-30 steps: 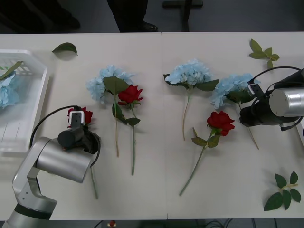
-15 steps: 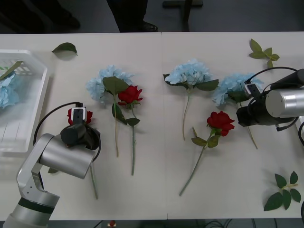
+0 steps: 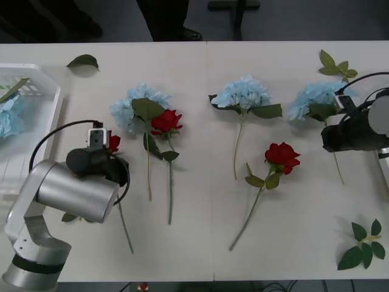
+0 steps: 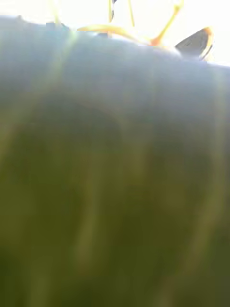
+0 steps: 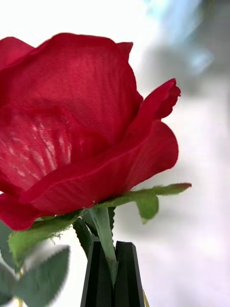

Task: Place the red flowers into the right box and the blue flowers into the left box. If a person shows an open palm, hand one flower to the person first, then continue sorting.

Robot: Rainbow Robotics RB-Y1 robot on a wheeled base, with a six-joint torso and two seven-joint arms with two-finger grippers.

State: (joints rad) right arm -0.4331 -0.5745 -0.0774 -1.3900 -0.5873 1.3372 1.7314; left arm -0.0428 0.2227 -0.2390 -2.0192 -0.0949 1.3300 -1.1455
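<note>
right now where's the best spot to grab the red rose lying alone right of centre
Grip the red rose on its bare green stem, below the leaves. It lies flat and slanted on the table with open space either side, so come from above with the fingers across the stem.

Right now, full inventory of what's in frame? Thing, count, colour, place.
Artificial red roses: three. One at table centre-left, one centre-right, one in the left claw.
Pale blue hydrangea clusters: four. Centre-left, centre, one at the right claw, one in the white tray.
White slotted plastic tray: one, table's left edge.
Loose green leaf sprigs: four. Far left, near left, far right, near right.
Person's dark shoe: beyond the table.
Left claw: black, shut on a rose stem.
Right claw: at the right hydrangea's stem.
</note>
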